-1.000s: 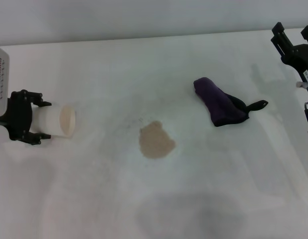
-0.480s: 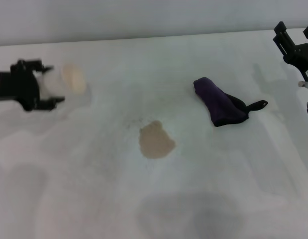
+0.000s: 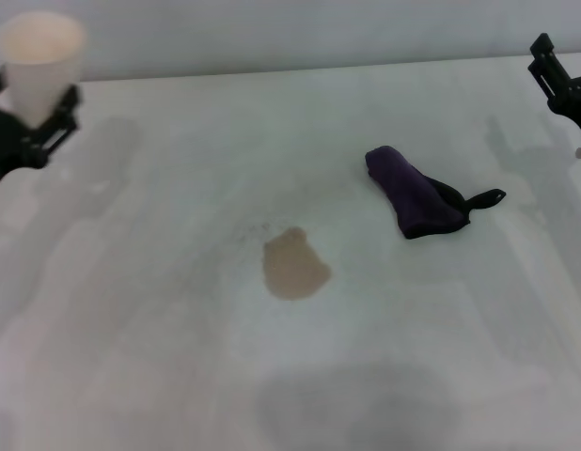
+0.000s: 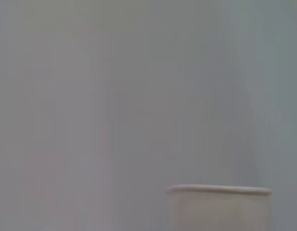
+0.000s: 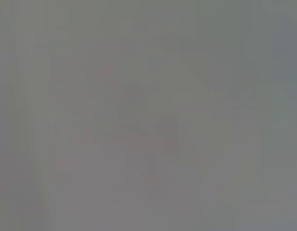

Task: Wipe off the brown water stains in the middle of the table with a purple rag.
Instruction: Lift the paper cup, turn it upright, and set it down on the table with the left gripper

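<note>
The brown water stain lies on the white table near its middle. The purple rag lies bunched to the stain's right, its black loop tab pointing right. My left gripper is at the far left back, shut on a white paper cup that it holds upright above the table; the cup's rim also shows in the left wrist view. My right gripper is raised at the far right edge, well right of the rag. The right wrist view shows only blank grey.
A grey wall runs behind the table's far edge. A broad faint shadow lies on the table near the front.
My left gripper has lifted the paper cup from lying sideways at the left to upright at the far left back. The right gripper has drawn slightly further right. Rag and stain have not moved.
</note>
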